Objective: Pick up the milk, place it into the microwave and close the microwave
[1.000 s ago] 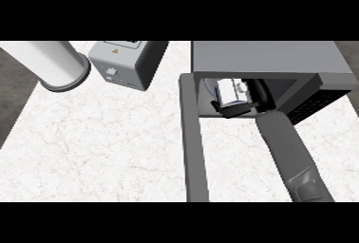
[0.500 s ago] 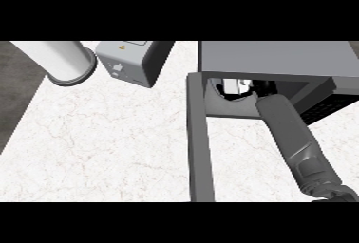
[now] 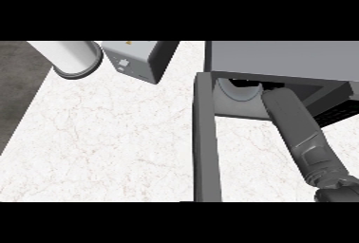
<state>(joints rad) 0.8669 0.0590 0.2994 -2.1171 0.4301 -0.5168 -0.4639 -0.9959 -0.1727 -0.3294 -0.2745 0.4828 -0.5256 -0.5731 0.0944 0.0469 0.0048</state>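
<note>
The grey microwave (image 3: 288, 57) stands at the upper right. Its door (image 3: 205, 142) is swung open and runs toward me as a dark grey bar. My right forearm (image 3: 301, 133) comes up from the lower right into the cavity. Only a dark bit of my right hand (image 3: 276, 86) shows under the microwave's top edge. The pale turntable plate (image 3: 237, 92) shows inside, just left of the forearm. No milk carton shows; the forearm and the microwave's top hide the cavity's depth. My left hand is out of the picture.
A white cylinder (image 3: 70, 57) with a grey rim stands at the back left. A grey box appliance (image 3: 136, 59) stands beside it. The white marble counter (image 3: 105, 142) spreads left of the door. Dark floor (image 3: 14, 95) lies past the counter's left edge.
The right forearm has pushed deeper into the microwave. The white carton seen at the hand before is now hidden inside. The view has shifted down and left.
</note>
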